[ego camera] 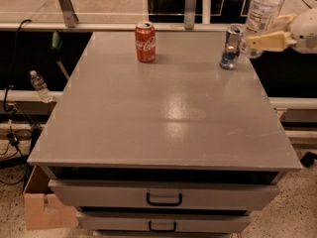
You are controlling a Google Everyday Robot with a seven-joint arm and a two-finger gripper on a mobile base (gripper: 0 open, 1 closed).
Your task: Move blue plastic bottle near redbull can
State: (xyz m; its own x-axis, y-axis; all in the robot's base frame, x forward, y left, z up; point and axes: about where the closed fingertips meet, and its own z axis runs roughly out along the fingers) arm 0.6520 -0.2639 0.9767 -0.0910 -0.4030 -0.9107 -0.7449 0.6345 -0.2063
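The blue plastic bottle (pixel 262 6), clear with a white-and-blue label, is at the far right, held off the table just past its back right corner. My gripper (pixel 261 32) comes in from the right with beige fingers (pixel 271 41) shut around the bottle's lower part. The redbull can (pixel 231 47), slim and silver-and-blue, stands upright near the table's back right edge, just left of the bottle and my fingers. The bottle's cap is cut off by the top edge of the view.
A red Coca-Cola can (pixel 145 41) stands at the back centre-left of the grey table (pixel 163 113). Drawers with black handles (pixel 164 199) are below the top. A small clear bottle (pixel 39 86) and a cardboard box (pixel 44 209) are off the table at left.
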